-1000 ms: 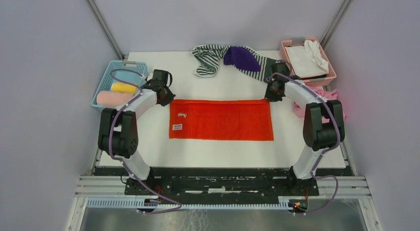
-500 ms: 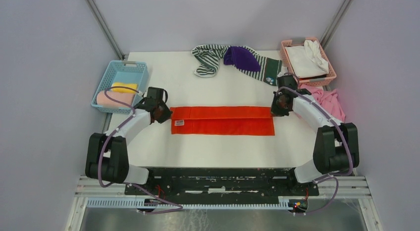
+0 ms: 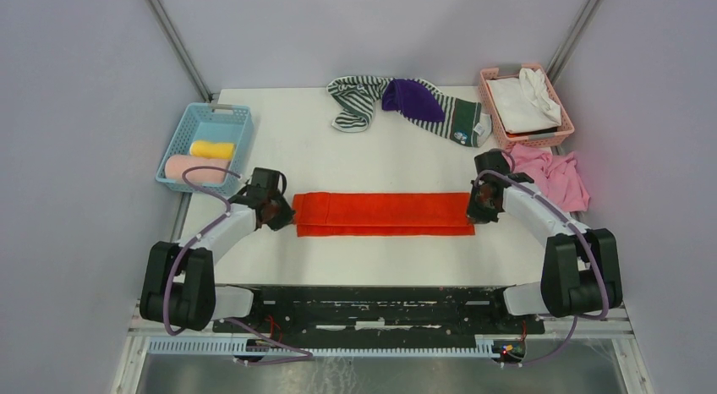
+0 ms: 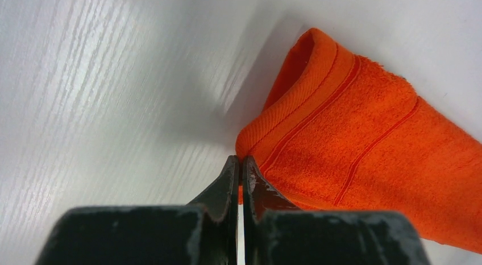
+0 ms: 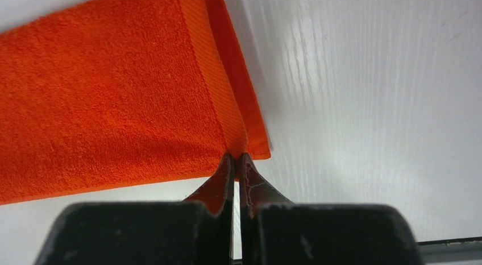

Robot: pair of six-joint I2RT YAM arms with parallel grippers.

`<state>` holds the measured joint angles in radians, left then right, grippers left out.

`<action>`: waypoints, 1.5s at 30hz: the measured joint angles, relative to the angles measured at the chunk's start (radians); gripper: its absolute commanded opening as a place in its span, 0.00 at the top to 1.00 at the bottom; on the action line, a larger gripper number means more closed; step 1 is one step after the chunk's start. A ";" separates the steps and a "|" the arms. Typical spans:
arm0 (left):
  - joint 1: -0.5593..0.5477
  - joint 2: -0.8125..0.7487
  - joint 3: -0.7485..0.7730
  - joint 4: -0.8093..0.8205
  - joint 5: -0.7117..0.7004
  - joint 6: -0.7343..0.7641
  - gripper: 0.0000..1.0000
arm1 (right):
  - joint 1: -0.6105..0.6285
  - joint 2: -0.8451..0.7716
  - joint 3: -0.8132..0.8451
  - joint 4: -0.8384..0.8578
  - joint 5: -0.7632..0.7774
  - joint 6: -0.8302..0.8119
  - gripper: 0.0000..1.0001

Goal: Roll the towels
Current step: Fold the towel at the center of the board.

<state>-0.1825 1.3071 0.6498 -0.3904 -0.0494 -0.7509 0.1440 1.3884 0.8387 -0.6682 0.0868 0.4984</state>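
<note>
The orange-red towel point(image 3: 385, 214) lies folded lengthwise into a long narrow strip across the table's near middle. My left gripper point(image 3: 283, 213) is shut on its left end, pinching the folded corner point(image 4: 267, 134). My right gripper point(image 3: 475, 211) is shut on its right end at the hemmed corner point(image 5: 236, 134). A green-and-white striped towel point(image 3: 355, 102) and a purple towel point(image 3: 413, 99) lie crumpled at the far edge. A pink towel point(image 3: 551, 170) lies at the right. Rolled pale yellow point(image 3: 211, 149) and light pink point(image 3: 189, 166) towels sit in the blue basket.
The blue basket point(image 3: 221, 113) stands at the far left. A pink basket point(image 3: 558, 128) with white cloth stands at the far right. The striped towel's right end is dark green, with a tag point(image 3: 463, 123).
Both grippers have pulled the towel's far edge toward the near side, folding the wide flat towel over into a narrow strip. Both arms moved nearer.
</note>
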 measured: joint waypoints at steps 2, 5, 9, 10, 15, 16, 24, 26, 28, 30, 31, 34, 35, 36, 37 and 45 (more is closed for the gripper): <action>-0.005 0.000 -0.018 0.007 0.001 0.000 0.97 | 0.000 0.000 -0.025 0.002 0.001 0.010 1.00; -0.012 0.002 -0.048 0.013 0.008 0.000 0.97 | 0.000 0.000 -0.053 0.001 0.002 0.023 0.98; -0.035 0.001 -0.068 0.033 0.008 -0.011 0.97 | 0.000 0.020 -0.066 0.005 0.023 0.036 0.97; -0.042 0.000 -0.070 0.037 0.008 -0.014 0.97 | 0.000 0.035 -0.066 0.010 0.031 0.037 0.98; -0.056 -0.028 -0.090 0.044 0.008 -0.026 0.97 | 0.000 0.084 -0.063 0.020 0.052 0.044 1.00; -0.057 -0.044 -0.094 0.034 0.008 -0.029 0.97 | 0.000 0.084 -0.062 0.020 0.052 0.045 1.00; -0.061 -0.126 -0.015 -0.055 -0.025 -0.031 0.97 | -0.001 0.049 -0.002 -0.014 0.045 0.047 1.00; -0.061 -0.116 0.033 -0.071 -0.030 -0.031 0.97 | -0.001 0.047 0.034 -0.021 0.044 0.047 1.00; -0.061 -0.117 0.059 -0.072 -0.029 -0.031 0.97 | -0.001 0.034 0.058 -0.030 0.048 0.046 1.00; -0.062 -0.132 0.063 -0.077 -0.026 -0.031 0.96 | -0.001 0.009 0.064 -0.044 0.058 0.046 0.98; -0.064 -0.143 0.061 -0.085 -0.020 -0.031 0.96 | -0.001 -0.007 0.064 -0.058 0.072 0.046 0.97; -0.088 -0.187 0.033 -0.086 0.000 -0.042 0.96 | -0.001 -0.031 0.064 -0.087 0.110 0.047 0.97; -0.104 -0.200 0.016 -0.084 0.002 -0.053 0.96 | -0.002 -0.031 0.064 -0.091 0.125 0.047 0.97; -0.124 -0.208 -0.004 -0.081 0.005 -0.065 0.96 | -0.002 -0.024 0.064 -0.094 0.139 0.047 0.99; -0.142 -0.209 -0.021 -0.077 0.007 -0.076 0.96 | -0.003 -0.014 0.064 -0.094 0.150 0.047 0.99; -0.262 -0.145 -0.123 -0.051 0.007 -0.141 0.96 | -0.011 0.124 0.038 -0.079 0.200 0.057 1.00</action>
<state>-0.4446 1.1625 0.5266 -0.4416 -0.0425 -0.8921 0.1326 1.5127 0.8764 -0.7467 0.2871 0.5552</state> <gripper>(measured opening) 0.045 0.037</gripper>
